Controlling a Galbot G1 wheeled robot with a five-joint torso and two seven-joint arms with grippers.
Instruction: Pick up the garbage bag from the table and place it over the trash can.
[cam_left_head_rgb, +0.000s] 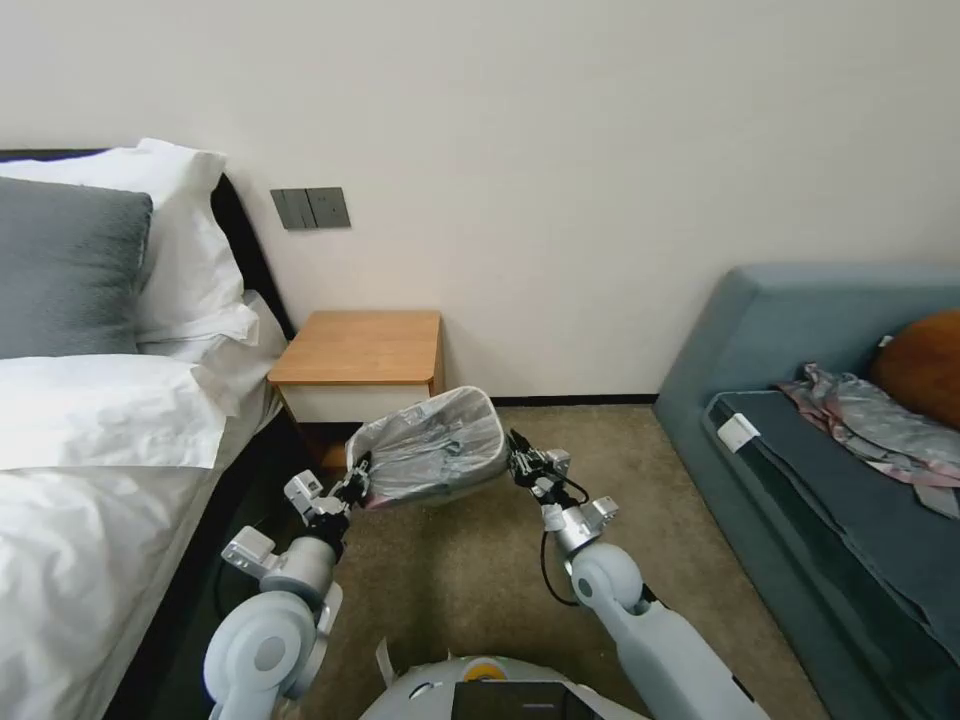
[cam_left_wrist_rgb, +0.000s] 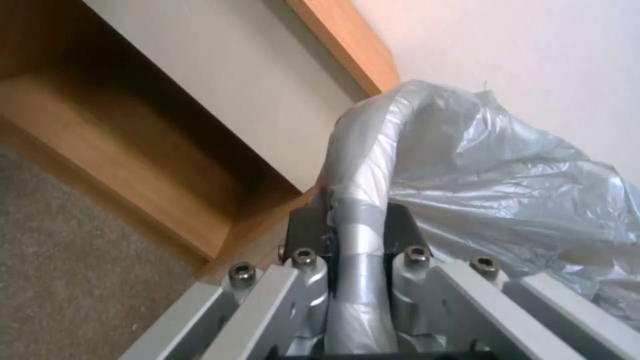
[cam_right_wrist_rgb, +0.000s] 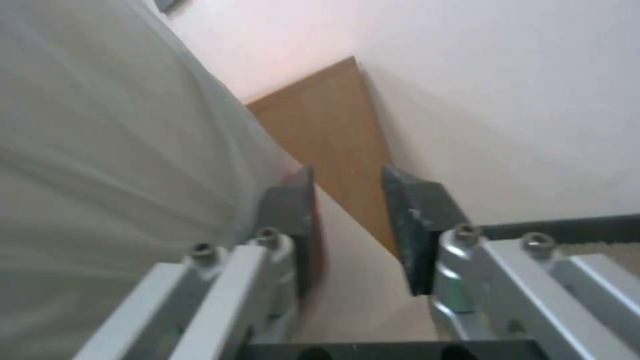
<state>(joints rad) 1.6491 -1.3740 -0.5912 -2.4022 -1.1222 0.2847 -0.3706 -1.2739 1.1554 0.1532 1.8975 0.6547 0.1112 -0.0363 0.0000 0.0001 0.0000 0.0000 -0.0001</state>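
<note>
A: Where is the small cream-white rectangular plastic trash can (cam_left_head_rgb: 440, 455) with the flared rim?

B: It hangs tilted between the two grippers, above the beige carpet (cam_left_head_rgb: 470, 570) and in front of the small light-brown wooden table (cam_left_head_rgb: 360, 350) with the white drawer front. The thin translucent grey-silver garbage bag (cam_left_head_rgb: 425, 450) lines its mouth and is folded over the rim.

A: And the left gripper (cam_left_head_rgb: 358, 482)?

B: It sits at the can's left edge. In its wrist view the two dark pads (cam_left_wrist_rgb: 308, 227) are pressed narrow on the rim, one on each side, with the crinkled bag (cam_left_wrist_rgb: 507, 185) wrapped over the rim between them. So it holds the can's rim through the plastic. Just beyond the pads lie the table's lower shelf (cam_left_wrist_rgb: 127, 150) and white drawer front (cam_left_wrist_rgb: 240, 85).

A: The right gripper (cam_left_head_rgb: 518, 452)?

B: It is at the can's right edge. Its wrist view shows the pads (cam_right_wrist_rgb: 417, 220) standing well apart, with a clear gap between them. The can's pale wall (cam_right_wrist_rgb: 113, 140) lies right against the outer side of one pad, where a thin pink-red strip shows, but nothing sits in the gap. Past the fingertips are the table's wooden side (cam_right_wrist_rgb: 327, 140) and the cream wall (cam_right_wrist_rgb: 507, 100).

A: What is beside the arms?

B: A bed with white linen (cam_left_head_rgb: 90, 480) off the left arm, a blue-grey sofa (cam_left_head_rgb: 800, 420) off the right.
</note>
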